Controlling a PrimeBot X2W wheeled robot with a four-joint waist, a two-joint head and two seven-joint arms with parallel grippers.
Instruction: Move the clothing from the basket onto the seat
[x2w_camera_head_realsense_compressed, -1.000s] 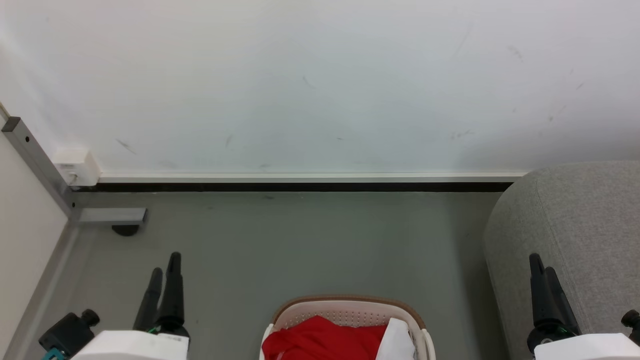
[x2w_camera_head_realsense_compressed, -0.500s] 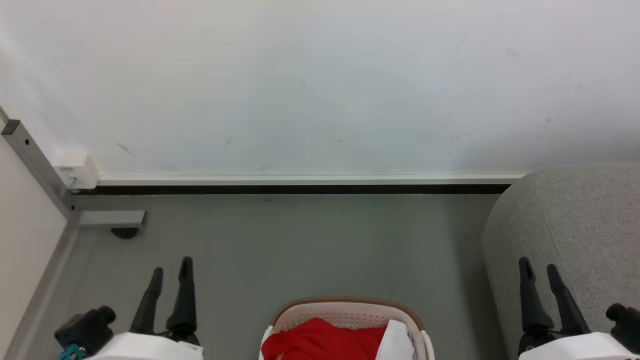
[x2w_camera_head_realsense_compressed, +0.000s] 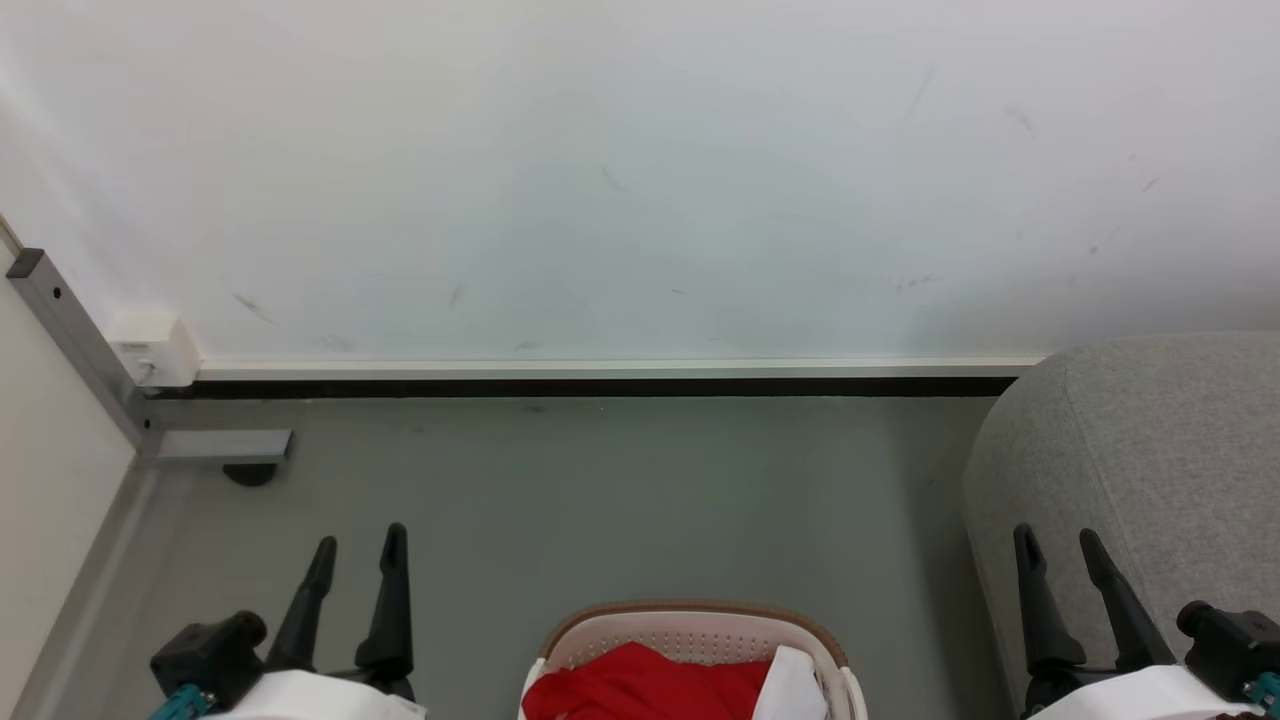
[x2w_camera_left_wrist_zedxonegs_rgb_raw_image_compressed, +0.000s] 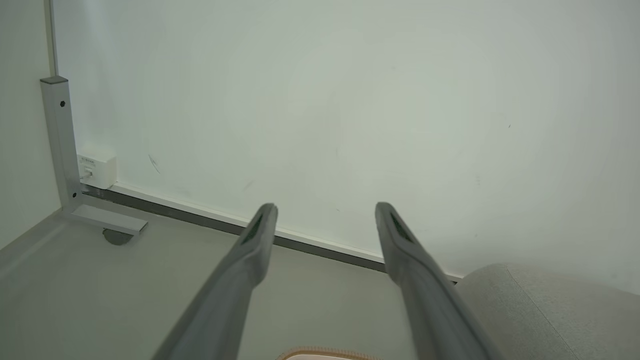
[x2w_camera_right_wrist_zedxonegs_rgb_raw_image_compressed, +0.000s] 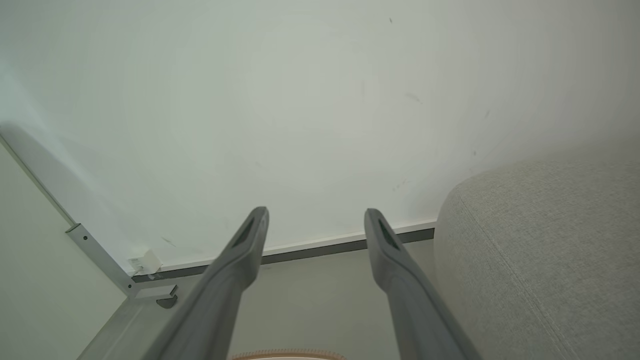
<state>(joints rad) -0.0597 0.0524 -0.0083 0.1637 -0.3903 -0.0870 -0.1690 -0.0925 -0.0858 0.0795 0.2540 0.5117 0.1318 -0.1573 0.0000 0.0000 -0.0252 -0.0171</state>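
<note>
The basket (x2w_camera_head_realsense_compressed: 690, 612), white with a tan-brown rim, sits on the floor at the bottom middle of the head view, its near part cut off. Red clothing (x2w_camera_head_realsense_compressed: 640, 685) lies inside it, with a white piece at its right. The light grey seat (x2w_camera_head_realsense_compressed: 1150, 450) stands at the right. My left gripper (x2w_camera_head_realsense_compressed: 358, 550) is open at the lower left, left of the basket, holding nothing. My right gripper (x2w_camera_head_realsense_compressed: 1055, 543) is open at the lower right, in front of the seat's side. The wrist views show the left gripper (x2w_camera_left_wrist_zedxonegs_rgb_raw_image_compressed: 325, 210) and the right gripper (x2w_camera_right_wrist_zedxonegs_rgb_raw_image_compressed: 315, 214) open, the basket rim (x2w_camera_left_wrist_zedxonegs_rgb_raw_image_compressed: 325, 352) below.
A white wall (x2w_camera_head_realsense_compressed: 640, 180) with a baseboard runs across the back. A grey metal post and foot (x2w_camera_head_realsense_compressed: 215, 445) with a white socket box (x2w_camera_head_realsense_compressed: 150, 340) stand in the left corner. Grey floor (x2w_camera_head_realsense_compressed: 620, 500) lies between the basket and the wall.
Both grippers have turned so their fingers now show apart, side by side. The head view has tilted slightly, sliding the scene down.
</note>
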